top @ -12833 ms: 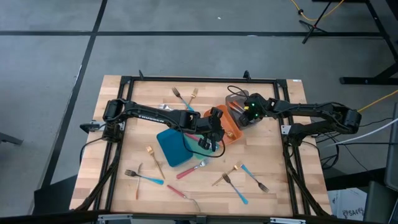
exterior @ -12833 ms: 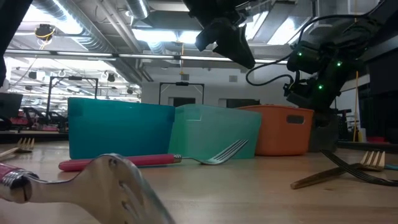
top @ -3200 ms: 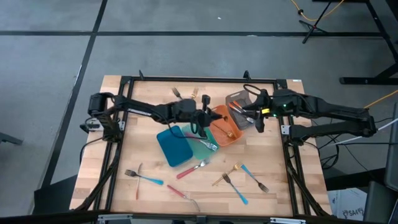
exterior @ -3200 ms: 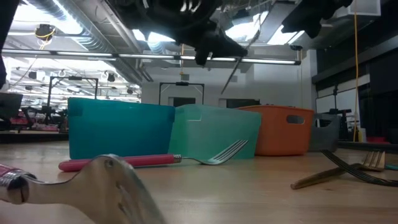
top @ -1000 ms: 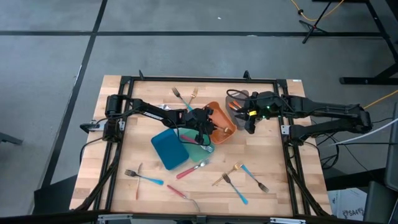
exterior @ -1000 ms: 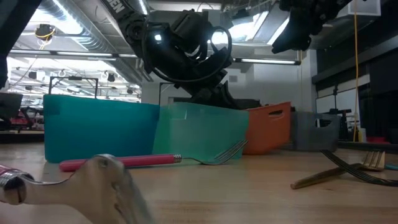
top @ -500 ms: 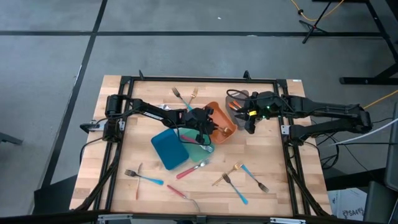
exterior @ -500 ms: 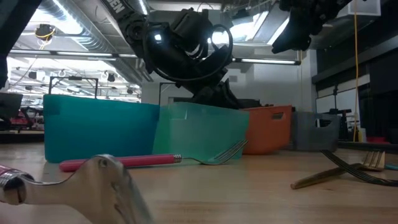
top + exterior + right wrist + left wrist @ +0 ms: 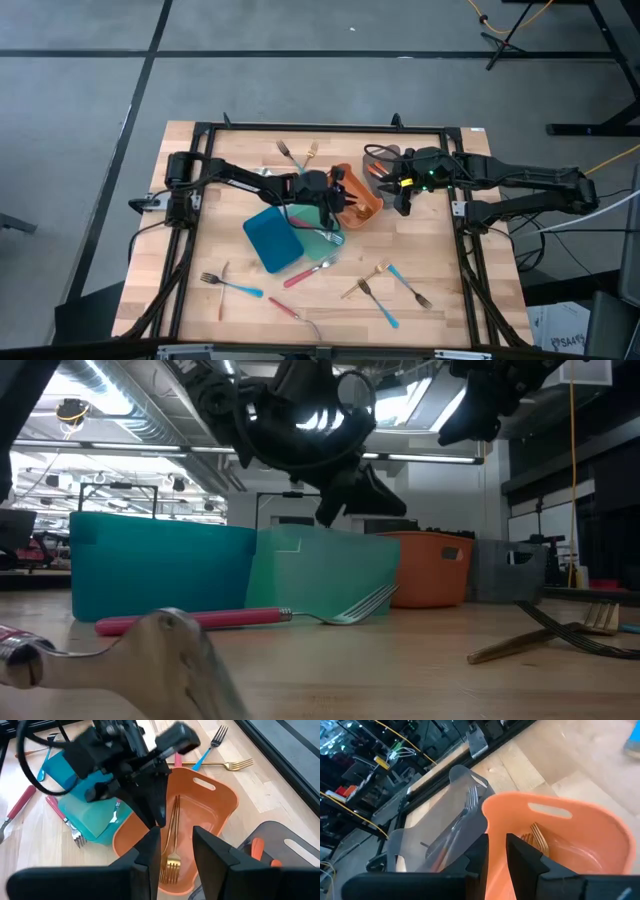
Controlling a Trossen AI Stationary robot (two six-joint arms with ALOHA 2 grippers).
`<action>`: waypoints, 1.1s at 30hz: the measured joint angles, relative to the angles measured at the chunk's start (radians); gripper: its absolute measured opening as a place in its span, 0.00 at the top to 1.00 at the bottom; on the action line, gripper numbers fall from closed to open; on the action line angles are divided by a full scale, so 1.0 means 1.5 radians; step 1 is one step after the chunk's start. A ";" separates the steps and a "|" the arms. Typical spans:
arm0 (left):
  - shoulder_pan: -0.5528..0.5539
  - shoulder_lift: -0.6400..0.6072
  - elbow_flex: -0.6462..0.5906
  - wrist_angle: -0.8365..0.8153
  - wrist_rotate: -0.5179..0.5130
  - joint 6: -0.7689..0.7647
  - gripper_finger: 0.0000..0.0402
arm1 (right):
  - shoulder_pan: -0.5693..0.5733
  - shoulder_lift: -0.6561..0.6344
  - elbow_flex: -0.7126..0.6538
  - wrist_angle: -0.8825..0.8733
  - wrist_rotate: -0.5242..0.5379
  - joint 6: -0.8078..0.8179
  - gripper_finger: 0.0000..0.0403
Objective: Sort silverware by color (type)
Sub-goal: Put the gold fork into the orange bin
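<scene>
My left gripper [image 9: 337,198] hangs over the left rim of the orange tray [image 9: 360,200], which holds a gold fork [image 9: 536,837]. In the left wrist view its fingers stand narrowly apart [image 9: 497,840], both over the tray's inside. The low view shows them a little above the tray [image 9: 440,568]. My right gripper [image 9: 175,831] hovers open and empty above the orange and grey trays. The grey tray [image 9: 440,835] holds a silver fork [image 9: 470,800]. A red-handled fork [image 9: 65,817] lies on the teal tray [image 9: 318,238]. More silverware lies loose on the table.
The blue tray [image 9: 270,242] touches the teal one near the table's middle. Loose forks lie toward the near edge: blue-handled [image 9: 232,286], red-handled [image 9: 305,272], gold [image 9: 368,275]. Two more [image 9: 298,151] lie by the far rail. A black frame [image 9: 320,128] rings the table.
The orange tray, tilted a second ago with one side raised, now sits flat on the table. My left gripper has risen off its rim and tipped its fingers closer to level. My right arm has risen, then kept still.
</scene>
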 joint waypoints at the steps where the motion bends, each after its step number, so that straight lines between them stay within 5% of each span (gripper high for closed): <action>1: -0.001 -0.007 0.000 0.001 0.000 -0.002 0.85 | 0.000 0.000 0.000 -0.002 0.000 0.000 0.74; 17: -0.048 -0.174 0.000 -0.082 -0.137 -0.023 0.85 | 0.000 0.000 0.000 -0.014 -0.004 -0.002 0.74; 25: -0.090 -0.279 0.000 -0.227 -0.212 -0.111 0.85 | 0.002 0.000 0.000 -0.009 -0.065 -0.002 0.74; 33: -0.149 -0.405 0.000 -0.412 -0.278 -0.208 0.85 | 0.092 0.000 0.000 0.012 -0.031 -0.002 0.74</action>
